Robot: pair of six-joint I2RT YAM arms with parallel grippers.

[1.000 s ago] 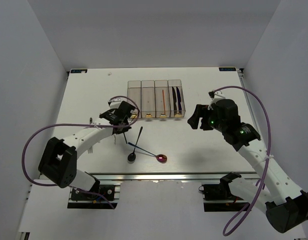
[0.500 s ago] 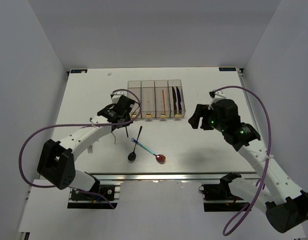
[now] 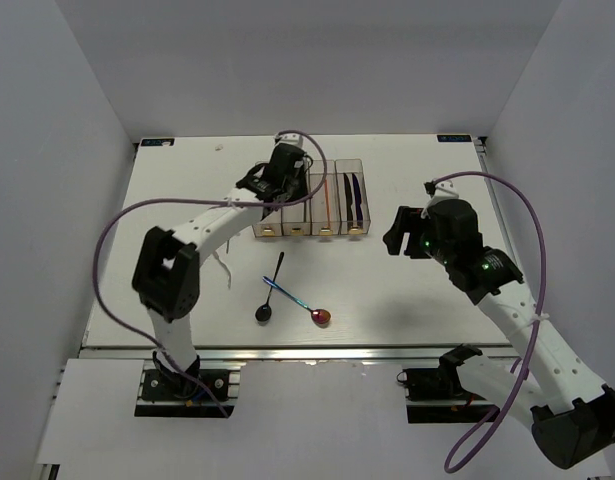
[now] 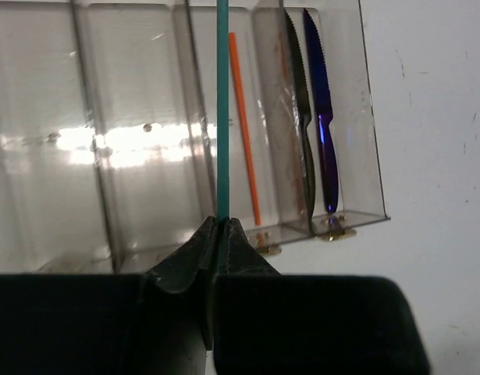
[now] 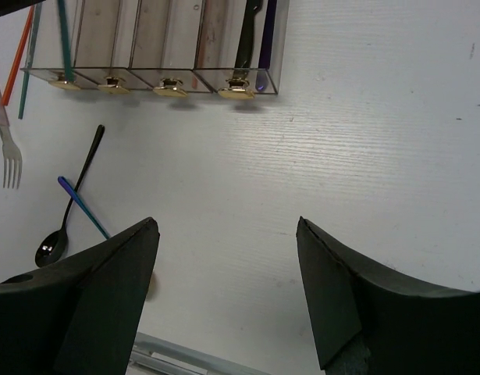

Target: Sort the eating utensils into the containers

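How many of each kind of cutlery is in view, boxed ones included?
Chopsticks: 4: green chopstick in the left pincer, orange chopstick in the boxes, orange stick and green stick on the table.
Knives: 2: black knife, blue knife.
Spoons: 2: black spoon, red spoon.
Forks: 1: pale fork.
Total: 9.

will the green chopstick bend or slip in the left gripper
Probably stiff: the green chopstick runs dead straight out of the left gripper, with no sag. Likely light, being so thin. Pinched only by narrow tips, it may pivot or slip.
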